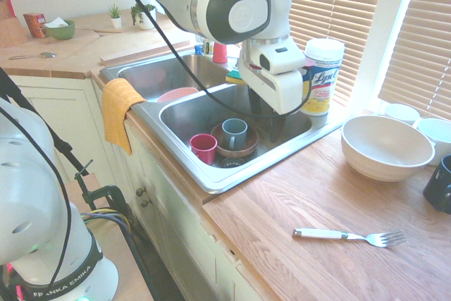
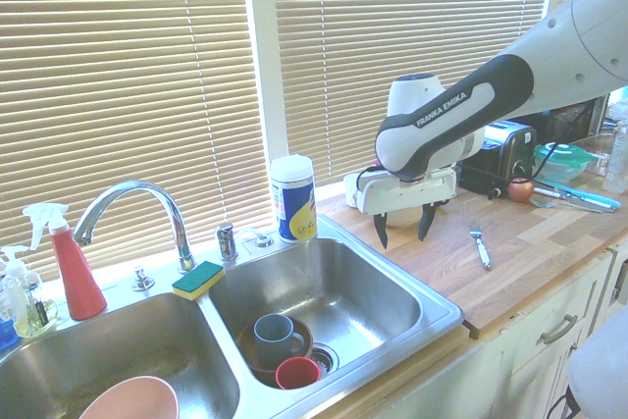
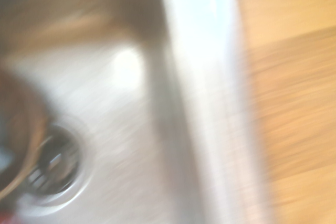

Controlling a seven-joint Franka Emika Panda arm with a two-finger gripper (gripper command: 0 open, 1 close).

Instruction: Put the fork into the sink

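- One wooden worktop (image 1: 296,195) is recorded, running around the sink and onward to a far corner.
- One stainless sink (image 2: 432,313) with two basins is set into it. The right-hand basin, as the second exterior view shows it, holds one brown bowl (image 1: 243,149) with one grey-blue mug (image 1: 235,132) standing in it and one red cup (image 1: 204,147) just beside. The other basin holds one pink bowl (image 2: 128,401).
- One end effector (image 2: 404,225) is noted above the sink's rim, at the worktop side of the basin. Its two dark fingers point down, are spread well apart, and nothing is held between them.
- One large cream bowl (image 1: 386,146) stands on the worktop near the window.
- One wipes canister (image 1: 320,75) stands behind the sink.
- One yellow cloth (image 1: 120,111) is draped over the sink's front edge; it is seen in the first exterior view only.
- One curved chrome faucet (image 2: 137,205), one red spray bottle (image 2: 74,267) and one yellow-green sponge (image 2: 198,279) are fully seen in the second exterior view only.
- One fork (image 1: 349,235), white-handled with metal tines, lies flat on the worktop, well apart from the sink and from the end effector.
- The wrist view is blurred; only the basin floor, one drain (image 3: 55,163), the brown bowl's edge, the sink's rim and the wood are made out.
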